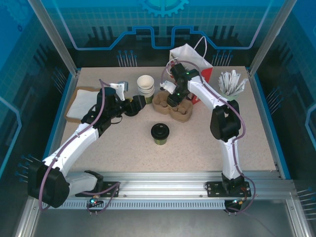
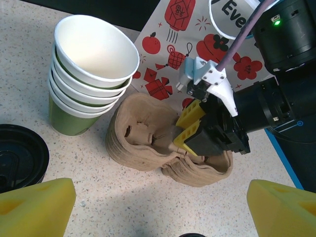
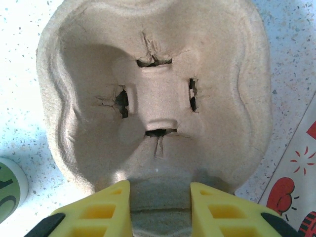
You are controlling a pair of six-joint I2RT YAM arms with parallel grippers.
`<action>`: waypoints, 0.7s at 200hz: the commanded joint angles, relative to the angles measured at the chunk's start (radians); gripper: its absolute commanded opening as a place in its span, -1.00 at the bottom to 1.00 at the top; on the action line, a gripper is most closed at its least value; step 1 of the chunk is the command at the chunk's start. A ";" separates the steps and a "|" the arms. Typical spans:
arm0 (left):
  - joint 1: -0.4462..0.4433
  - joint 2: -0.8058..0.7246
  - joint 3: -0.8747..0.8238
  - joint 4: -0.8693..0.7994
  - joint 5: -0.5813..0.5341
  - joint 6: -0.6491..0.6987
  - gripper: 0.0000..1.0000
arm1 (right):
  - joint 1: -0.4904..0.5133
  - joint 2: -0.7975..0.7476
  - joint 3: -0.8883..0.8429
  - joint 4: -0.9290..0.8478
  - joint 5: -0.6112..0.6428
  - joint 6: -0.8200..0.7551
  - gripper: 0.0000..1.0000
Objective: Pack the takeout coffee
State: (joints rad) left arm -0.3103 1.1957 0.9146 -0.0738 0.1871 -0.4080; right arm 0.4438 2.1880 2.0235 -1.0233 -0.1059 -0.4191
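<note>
The takeout coffee (image 1: 160, 134) is standing upright, lid on, about the middle of the surface (image 1: 207, 143), apart from both arms and nearer the front edge than the other items. The right pincer (image 1: 174, 100) is reaching down toward the far edge and pinching the centre ridge of the pulp cup carrier (image 1: 181, 112), one yellow finger (image 3: 101, 207) pressing on each side. The left pincer (image 1: 136, 105) is hovering spread wide, gripping nothing, just beside the stack of lidless cups (image 1: 145, 85). A paper bag (image 1: 190, 57) is standing at the far edge behind the carrier.
</note>
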 commanded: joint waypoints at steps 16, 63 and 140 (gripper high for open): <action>0.007 -0.027 -0.020 -0.001 -0.009 0.028 0.82 | -0.010 -0.084 0.001 -0.006 -0.028 0.017 -0.46; 0.007 -0.033 -0.030 0.000 -0.006 0.022 0.82 | -0.007 -0.136 -0.012 -0.014 -0.034 0.042 -0.46; 0.007 -0.085 -0.081 -0.006 0.002 0.008 0.82 | 0.041 -0.455 -0.333 0.072 -0.047 0.271 -0.46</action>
State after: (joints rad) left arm -0.3099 1.1503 0.8604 -0.0776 0.1875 -0.4088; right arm 0.4545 1.8572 1.7905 -0.9802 -0.1181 -0.2691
